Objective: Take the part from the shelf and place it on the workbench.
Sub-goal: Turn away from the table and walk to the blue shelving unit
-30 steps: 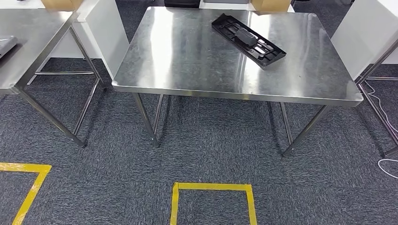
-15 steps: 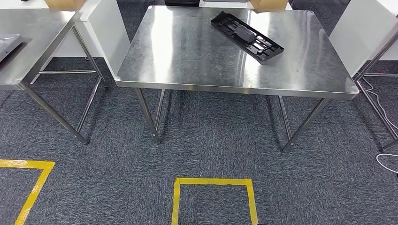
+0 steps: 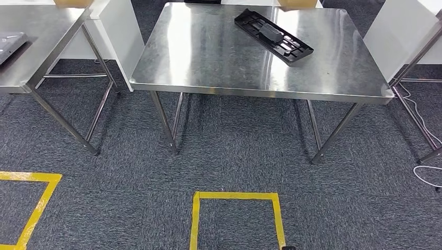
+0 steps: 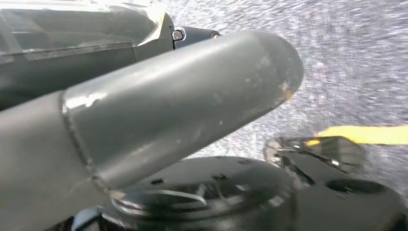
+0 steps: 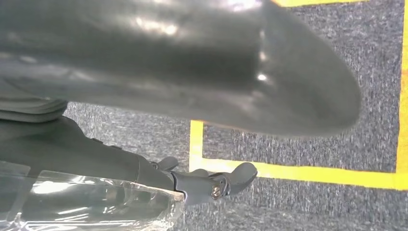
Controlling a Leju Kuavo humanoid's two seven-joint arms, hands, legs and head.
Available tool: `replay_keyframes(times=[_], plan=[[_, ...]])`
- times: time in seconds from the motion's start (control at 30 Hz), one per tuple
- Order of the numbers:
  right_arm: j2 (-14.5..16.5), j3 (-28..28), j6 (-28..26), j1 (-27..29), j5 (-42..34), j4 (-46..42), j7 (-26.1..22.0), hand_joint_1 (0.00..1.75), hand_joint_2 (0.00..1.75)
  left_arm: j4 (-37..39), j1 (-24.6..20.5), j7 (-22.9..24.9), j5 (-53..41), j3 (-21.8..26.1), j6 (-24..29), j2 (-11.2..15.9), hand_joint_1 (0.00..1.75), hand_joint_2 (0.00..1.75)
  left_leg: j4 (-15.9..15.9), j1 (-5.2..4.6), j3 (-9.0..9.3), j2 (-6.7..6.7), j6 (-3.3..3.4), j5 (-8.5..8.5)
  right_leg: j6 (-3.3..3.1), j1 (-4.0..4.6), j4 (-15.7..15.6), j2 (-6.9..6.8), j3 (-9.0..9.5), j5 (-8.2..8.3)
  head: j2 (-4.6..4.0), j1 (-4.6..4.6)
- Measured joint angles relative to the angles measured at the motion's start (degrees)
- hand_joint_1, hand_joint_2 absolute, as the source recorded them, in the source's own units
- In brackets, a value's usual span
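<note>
A black flat slotted part (image 3: 273, 35) lies at an angle on the far right area of the steel workbench (image 3: 208, 57) in the head view. My left hand (image 4: 168, 110) hangs over the grey carpet; its thick thumb is apart from the dark fingers (image 4: 192, 33), with nothing between them. Low over the carpet too is my right hand (image 5: 192, 72), whose fingers (image 5: 235, 177) reach out away from the thumb and hold nothing.
A second steel table (image 3: 31, 47) stands to the left, with white panels (image 3: 122, 31) between the tables. Yellow tape marks a square (image 3: 237, 196) on the floor before the workbench and another (image 3: 36, 203) at the left. A white cable (image 3: 430, 169) lies at the right.
The whole head picture has shifted: the workbench and the yellow square sit higher and a little smaller, so the camera has moved back. The part lies as before.
</note>
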Motion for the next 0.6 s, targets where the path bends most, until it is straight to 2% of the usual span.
replay_keyframes(times=[0.07, 0.13, 0.2, 0.23, 0.27, 0.3, 0.33, 0.37, 0.4, 0.43, 0.5, 0.53, 0.57, 0.6], plan=[[-0.1, 0.2, 0.0, 0.0, 0.0, 0.0, 0.1, 0.0, 0.0, 0.0, 0.0, 0.0, 0.3, 0.0, 0.2, -0.1, 0.0, 0.0, -0.6, 0.07, -0.33, 0.23, 0.88, 1.0, 0.48, -0.02, 0.9, 0.02, -0.77, -0.64, 0.0, 0.03], [-0.2, 0.4, 0.0, 0.0, 0.0, 0.0, 0.3, 0.0, 0.0, 0.0, 0.0, 0.0, 0.4, 0.1, 0.3, -0.3, 0.0, 0.0, -1.0, 0.18, -1.06, 0.49, 1.64, 1.97, 0.06, -0.07, 5.9, 0.06, -3.06, -3.99, 0.0, 0.19], [-0.3, 0.5, 0.0, 0.1, 0.0, 0.0, 0.4, 0.0, 0.0, 0.0, 0.0, 0.0, 0.4, 0.3, 0.4, -0.4, 0.0, 0.0, -1.0, 0.05, -2.1, 0.56, 1.93, 2.67, -0.27, -0.13, 13.5, 0.08, -5.83, -7.87, 0.0, 0.3], [-0.4, 0.5, 0.0, 0.1, 0.0, 0.0, 0.4, 0.0, 0.0, 0.0, 0.1, 0.0, 0.4, 0.3, 0.5, -0.5, 0.0, 0.0, -0.9, 0.01, -2.6, 0.61, 1.9, 3.01, -0.09, -0.15, 15.7, 0.08, -6.3, -8.8, 0.0, 0.3], [-0.5, 0.6, 0.0, 0.1, 0.0, 0.0, 0.5, 0.0, 0.0, 0.0, 0.1, 0.0, 0.4, 0.3, 0.5, -0.5, 0.0, 0.0, -0.8, -0.02, -3.05, 0.62, 1.81, 3.3, 0.29, -0.16, 15.8, 0.07, -5.61, -8.83, 0.0, 0.31], [-0.5, 0.6, 0.0, 0.1, 0.0, 0.0, 0.5, 0.0, 0.0, 0.0, 0.2, 0.0, 0.4, 0.3, 0.5, -0.5, 0.0, 0.0, -0.7, -0.03, -3.44, 0.62, 1.69, 3.55, 0.76, -0.17, 13.3, 0.07, -3.68, -8.04, 0.0, 0.3], [-0.6, 0.6, 0.0, 0.0, 0.0, 0.0, 0.5, 0.0, 0.0, 0.0, 0.2, 0.0, 0.4, 0.3, 0.5, -0.5, 0.0, 0.0, -0.5, -0.02, -3.78, 0.61, 1.54, 3.73, 1.16, -0.2, 9.2, 0.06, -0.87, -6.86, 0.0, 0.32], [-0.7, 0.6, 0.0, -0.1, -0.1, 0.0, 0.5, 0.0, 0.0, 0.0, 0.2, 0.0, 0.4, 0.4, 0.5, -0.5, 0.0, 0.0, -0.2, -0.14, -4.08, 0.61, 1.33, 3.85, 1.29, -0.17, 4.8, 0.08, 1.75, -5.92, 0.0, 0.32], [-0.8, 0.7, 0.0, -0.2, -0.1, 0.0, 0.5, 0.0, 0.0, 0.0, 0.2, 0.0, 0.4, 0.4, 0.5, -0.6, 0.0, 0.0, 0.1, -0.25, -4.31, 0.62, 1.1, 3.95, 1.17, -0.11, 1.4, 0.12, 3.58, -5.21, 0.0, 0.3], [-0.8, 0.7, 0.0, -0.2, -0.1, 0.0, 0.5, 0.0, 0.0, 0.0, 0.1, 0.0, 0.4, 0.4, 0.5, -0.6, 0.0, 0.0, 0.3, -0.35, -4.48, 0.64, 0.82, 4.07, 0.87, -0.02, -0.5, 0.16, 4.49, -4.87, 0.0, 0.28], [-0.8, 0.7, 0.0, -0.2, -0.1, 0.0, 0.5, 0.0, 0.0, 0.0, 0.1, 0.0, 0.3, 0.4, 0.5, -0.7, 0.0, 0.0, 0.4, -0.32, -4.63, 0.65, 0.11, 4.48, 0.06, 0.17, -1.0, 0.22, 4.35, -4.47, 0.0, 0.24], [-0.8, 0.7, 0.0, -0.2, 0.0, 0.0, 0.5, 0.0, 0.0, 0.0, 0.2, 0.0, 0.3, 0.4, 0.5, -0.7, 0.0, 0.0, 0.5, -0.16, -4.78, 0.61, -0.27, 4.52, -0.36, -0.04, -1.1, 0.19, 4.24, -4.15, 0.0, 0.26], [-0.8, 0.7, 0.0, -0.2, 0.0, 0.0, 0.5, 0.0, 0.0, 0.0, 0.2, -0.1, 0.3, 0.4, 0.5, -0.7, 0.0, 0.0, 1.1, 0.0, -5.11, 0.53, -0.68, 3.87, -0.87, -0.24, -1.1, 0.15, 4.15, -3.77, 0.0, 0.2], [-0.8, 0.7, 0.1, -0.2, 0.0, 0.0, 0.5, 0.0, 0.0, 0.0, 0.2, -0.1, 0.2, 0.4, 0.4, -0.7, 0.0, 0.0, 2.7, 0.15, -5.81, 0.44, -1.06, 2.35, -1.37, -0.46, -1.2, 0.1, 3.98, -3.35, 0.0, 0.13]])
